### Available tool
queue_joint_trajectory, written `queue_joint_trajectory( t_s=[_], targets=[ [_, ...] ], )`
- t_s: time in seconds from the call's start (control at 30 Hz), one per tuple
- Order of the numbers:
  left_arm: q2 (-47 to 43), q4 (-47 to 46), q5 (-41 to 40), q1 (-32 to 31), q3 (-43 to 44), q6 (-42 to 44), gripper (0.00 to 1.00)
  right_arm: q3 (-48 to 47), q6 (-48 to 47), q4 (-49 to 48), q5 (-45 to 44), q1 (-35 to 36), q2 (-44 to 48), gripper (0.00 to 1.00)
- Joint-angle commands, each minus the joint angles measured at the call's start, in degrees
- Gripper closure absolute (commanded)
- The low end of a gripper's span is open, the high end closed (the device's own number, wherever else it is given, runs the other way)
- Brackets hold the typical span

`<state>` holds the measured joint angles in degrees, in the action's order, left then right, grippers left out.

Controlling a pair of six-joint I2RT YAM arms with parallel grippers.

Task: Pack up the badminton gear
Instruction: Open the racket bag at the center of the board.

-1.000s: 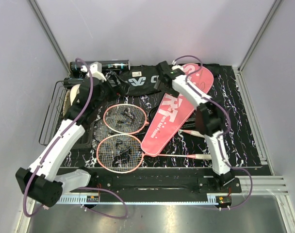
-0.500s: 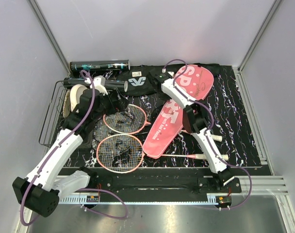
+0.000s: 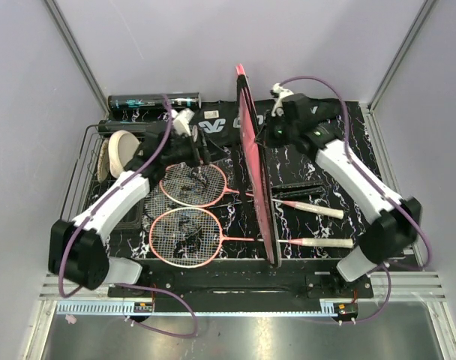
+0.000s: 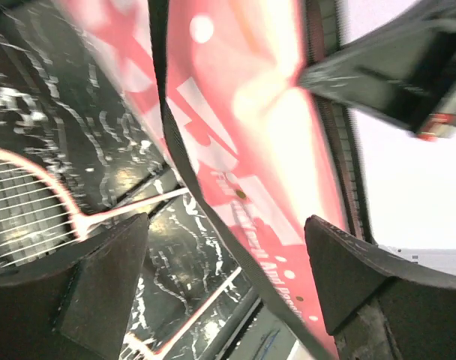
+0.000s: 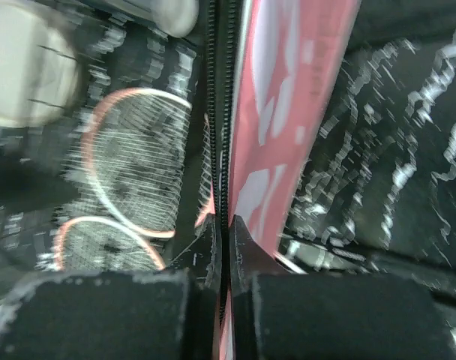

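Centre of the top view: the pink racket case (image 3: 256,187) stands on edge, running from upper middle to lower middle of the frame.
Right gripper (image 5: 222,232): clenched on the case's zip (image 5: 219,112), near its upper end.
Left gripper (image 4: 226,221): released, fingers spread wide and holding nothing. The case and its dark strap (image 4: 184,180) cross the gap; contact cannot be told.
Rackets: the upper racket (image 3: 192,184) and lower racket (image 3: 184,236) lie flat left of centre, their white handles passing to the right of the case.
Other gear: a dark tube (image 3: 153,100) at upper left, and a black bag (image 3: 217,126) just beside the left gripper.
Step in hand: probably raising the case so that it can be opened for the rackets.
Next move: likely needs the free left gripper to take the strap or the opposite edge while the right keeps its pinch, so the case does not topple.
Writing: large white letters on the case, too blurred to read. The bag shows a white logo with its lettering partly hidden. The tube's print is too small to read.
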<state>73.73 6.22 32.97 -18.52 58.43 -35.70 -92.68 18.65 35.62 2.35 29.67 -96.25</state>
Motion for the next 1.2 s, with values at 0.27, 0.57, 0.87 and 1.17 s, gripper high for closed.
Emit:
queue_joint_trajectory(
  t_s=[0.27,0.57,0.87,1.17],
  targets=[
    [10.8,-14.8,-1.7,-8.2,4.6,-7.5,0.16,25.6,4.1,-35.1,27.7,-4.6,10.4,1.00],
    [19.1,-10.4,-13.6,-9.7,8.8,-7.2,0.11,29.8,7.4,-40.0,32.1,-4.6,7.0,0.98],
    [21.9,-7.8,-15.8,-10.1,11.6,-4.5,0.61,30.5,6.4,-32.1,31.3,-4.6,11.0,0.53],
    [21.1,-5.2,-16.1,-10.7,12.2,-2.8,0.76,32.2,4.4,-26.3,27.5,-4.9,14.9,0.39]
  ],
)
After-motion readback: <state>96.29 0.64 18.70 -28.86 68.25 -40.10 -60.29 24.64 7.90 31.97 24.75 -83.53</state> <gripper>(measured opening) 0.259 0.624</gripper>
